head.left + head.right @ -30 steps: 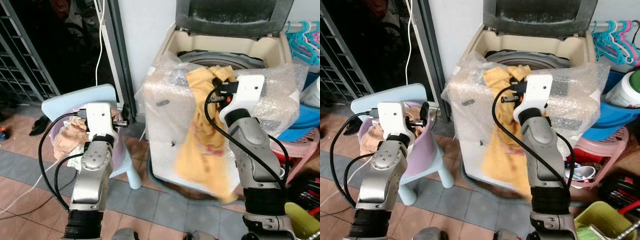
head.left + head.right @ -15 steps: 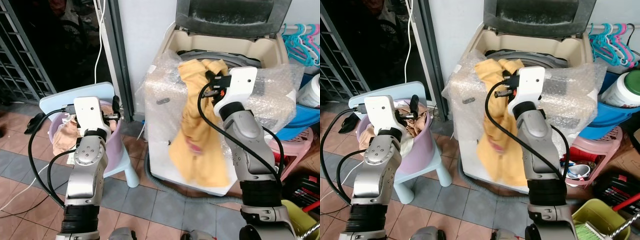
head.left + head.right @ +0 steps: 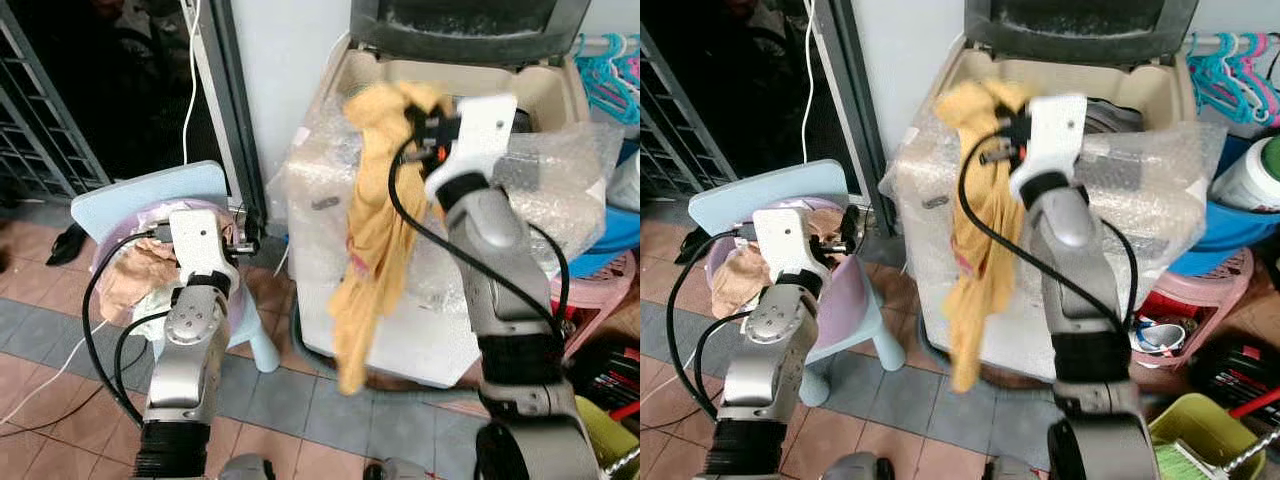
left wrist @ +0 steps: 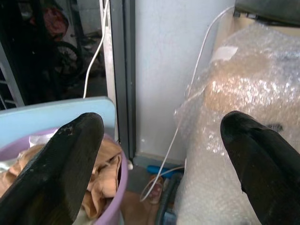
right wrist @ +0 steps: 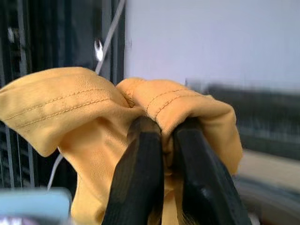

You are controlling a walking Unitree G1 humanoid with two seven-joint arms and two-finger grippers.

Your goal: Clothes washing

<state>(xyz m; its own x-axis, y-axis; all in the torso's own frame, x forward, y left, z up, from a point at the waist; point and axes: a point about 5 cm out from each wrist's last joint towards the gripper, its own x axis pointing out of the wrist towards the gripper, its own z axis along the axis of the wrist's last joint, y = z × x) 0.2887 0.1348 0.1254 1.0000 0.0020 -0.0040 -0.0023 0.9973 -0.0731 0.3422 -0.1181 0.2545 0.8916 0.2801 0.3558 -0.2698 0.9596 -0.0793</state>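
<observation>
Right gripper (image 5: 161,140) pinched tight on yellow shirt (image 3: 372,230) above washing machine (image 3: 545,95). Left gripper (image 4: 159,154) wide open, empty, near laundry basin (image 3: 235,300). Risk imo: long hem snags bubble wrap (image 3: 320,190), misses drum.

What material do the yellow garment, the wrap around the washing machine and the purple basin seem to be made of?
The yellow garment, held by the right gripper, looks like soft matte knit fabric: stitched hems, limp folds. The wrap on the washing machine looks like clear bubble plastic: glossy, dimpled. The purple basin seems to be smooth plastic, judging by its even rim.
</observation>
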